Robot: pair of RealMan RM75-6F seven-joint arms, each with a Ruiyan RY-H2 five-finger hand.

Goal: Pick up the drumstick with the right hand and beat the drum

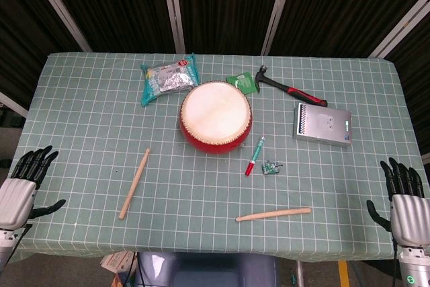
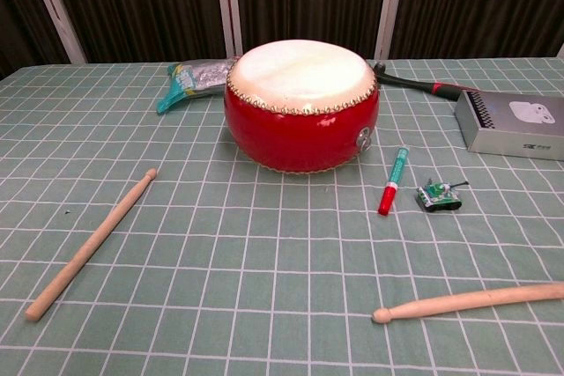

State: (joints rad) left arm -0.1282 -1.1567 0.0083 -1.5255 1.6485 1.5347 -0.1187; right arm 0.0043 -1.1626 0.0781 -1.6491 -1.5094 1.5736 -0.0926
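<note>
A red drum [image 1: 215, 117] [image 2: 301, 105] with a pale skin stands mid-table. One wooden drumstick [image 1: 273, 214] [image 2: 471, 302] lies near the front edge, right of centre. A second drumstick [image 1: 134, 183] [image 2: 90, 243] lies at the front left. My right hand [image 1: 404, 193] hovers open off the table's right front corner, well apart from the nearer stick. My left hand [image 1: 25, 183] hangs open off the left front corner. Neither hand shows in the chest view.
A red-and-green marker [image 1: 254, 155] [image 2: 393, 180] and a small green toy tank [image 1: 271, 167] [image 2: 439, 195] lie right of the drum. A hammer [image 1: 289, 88], a grey boxed item [image 1: 322, 125] [image 2: 515, 123], a foil packet [image 1: 168, 78] and a green pouch [image 1: 242, 82] sit further back.
</note>
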